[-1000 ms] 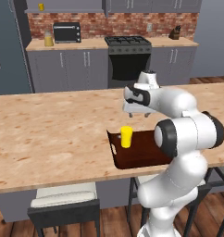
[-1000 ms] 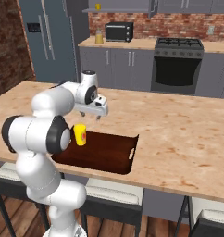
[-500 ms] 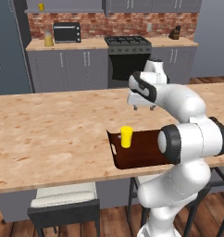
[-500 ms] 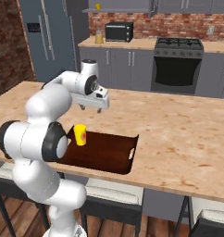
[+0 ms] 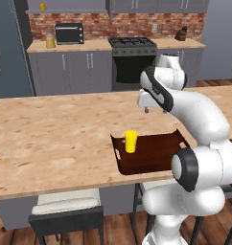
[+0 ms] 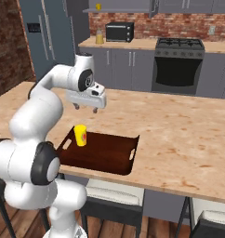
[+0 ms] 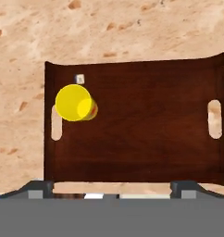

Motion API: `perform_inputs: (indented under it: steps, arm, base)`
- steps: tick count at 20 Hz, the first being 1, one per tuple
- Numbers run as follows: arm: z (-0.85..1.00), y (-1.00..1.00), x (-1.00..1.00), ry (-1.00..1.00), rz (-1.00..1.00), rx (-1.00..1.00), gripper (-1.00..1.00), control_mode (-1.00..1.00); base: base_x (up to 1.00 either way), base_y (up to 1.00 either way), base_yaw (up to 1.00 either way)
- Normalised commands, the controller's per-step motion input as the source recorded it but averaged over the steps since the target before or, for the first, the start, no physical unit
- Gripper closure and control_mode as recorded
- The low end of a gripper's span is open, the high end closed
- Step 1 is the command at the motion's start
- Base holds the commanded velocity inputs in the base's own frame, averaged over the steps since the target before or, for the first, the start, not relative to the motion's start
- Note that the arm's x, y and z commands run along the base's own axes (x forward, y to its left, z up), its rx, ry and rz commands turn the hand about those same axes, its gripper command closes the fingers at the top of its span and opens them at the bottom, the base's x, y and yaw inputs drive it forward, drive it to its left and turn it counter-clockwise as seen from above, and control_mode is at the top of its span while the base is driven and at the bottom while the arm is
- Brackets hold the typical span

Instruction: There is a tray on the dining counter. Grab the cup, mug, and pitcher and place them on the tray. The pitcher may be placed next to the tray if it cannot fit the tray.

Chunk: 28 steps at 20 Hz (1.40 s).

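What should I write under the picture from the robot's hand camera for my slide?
Looking down from the open gripper: a yellow cup stands upright near one handle end of the dark brown tray on the wooden dining counter.

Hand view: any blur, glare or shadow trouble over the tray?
Hand view: sharp, no glare; the cup stands out bright on the dark tray. Left base view: flat, even light, a faint shadow under the counter edge. Right base view: the same, nothing blurred.
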Motion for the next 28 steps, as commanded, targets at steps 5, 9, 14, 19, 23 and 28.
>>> perform_inputs:
  steps: [5, 9, 14, 19, 23, 28]
  arm:
    - [0.54, -0.33, -0.75, 0.0, 0.01, 0.0, -1.0, -1.0]
    - [0.35, -0.18, -0.65, 0.0, 0.0, 0.0, -1.0, -1.0]
    - [0.34, -0.14, -0.58, -0.02, 0.0, 0.0, -1.0, -1.0]
    - [0.43, -0.14, -0.53, -0.01, 0.0, 0.0, -1.0, -1.0]
    - [0.33, -0.05, -0.51, 0.0, 0.0, 0.0, -1.0, -1.0]
    - [0.22, 0.0, -0.51, 0.0, 0.0, 0.0, -1.0, -1.0]
  base:
    - [0.0, 0.0, 0.0]
    - [0.0, 0.0, 0.0]
    - [0.0, 0.0, 0.0]
    - [0.0, 0.0, 0.0]
    - [0.0, 0.0, 0.0]
    - [0.0, 0.0, 0.0]
